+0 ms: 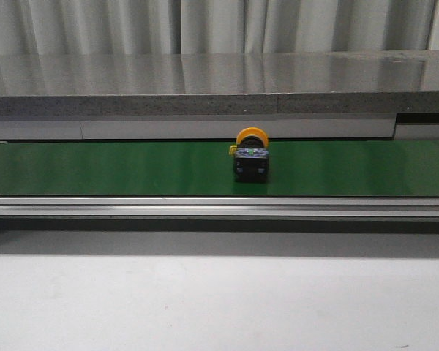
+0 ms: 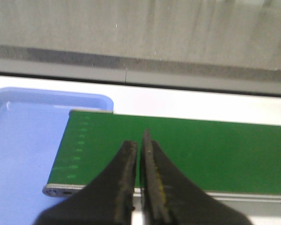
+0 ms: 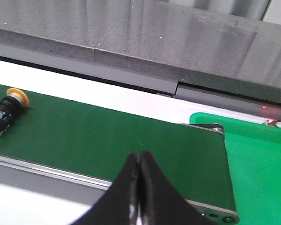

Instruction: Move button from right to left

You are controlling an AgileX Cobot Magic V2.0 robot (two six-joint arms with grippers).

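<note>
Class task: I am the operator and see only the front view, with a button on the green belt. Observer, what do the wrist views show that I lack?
Observer: The left hand is shut and holds nothing.
Operator: What lies at the belt's left end?
Observer: A blue tray sits at the end of the belt.
Operator: And the right side?
Observer: The right hand is shut too; a green tray lies there, and the button is apart from it.

— How's the light?
— Even and soft overhead; the grey counter (image 1: 219,77) shows pale glare streaks across the upper frame.
— Sharpness?
— Left wrist view is hazy, washed-out white at centre; front view slightly grainy.
</note>
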